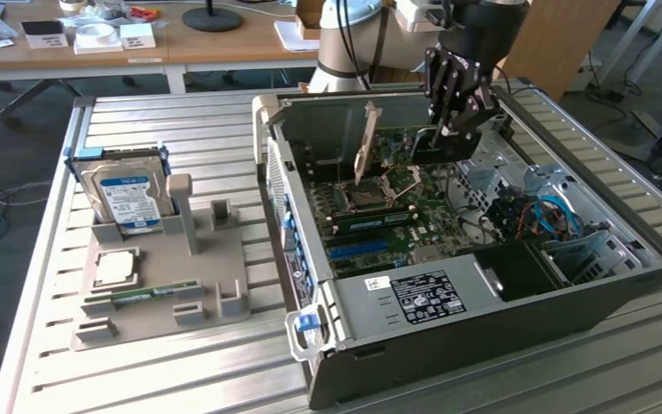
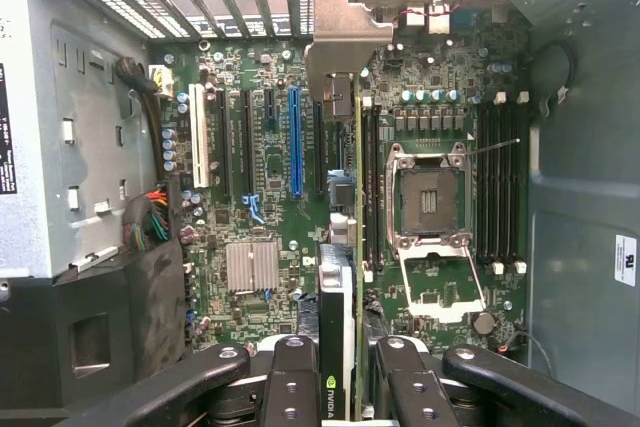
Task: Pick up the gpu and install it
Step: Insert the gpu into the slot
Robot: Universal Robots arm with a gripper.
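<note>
Wrist view: one end effector [image 2: 345,387] grips one gpu [image 2: 337,317] above one motherboard [image 2: 250,207].

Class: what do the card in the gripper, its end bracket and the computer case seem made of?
The gpu, clamped in the gripper: green board, likely fibreglass laminate; matt black, probably plastic face. Its end bracket: bare silvery sheet metal, bent, with a dull sheen. The computer case: seemingly sheet metal, dark outside, bare grey inside.

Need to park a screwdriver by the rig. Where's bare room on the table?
Free: table slats beyond the hard drive, and those nearer than the grey tray. Crowded: the tray, and the PC case, where the gripper holds the gpu over the motherboard.
</note>
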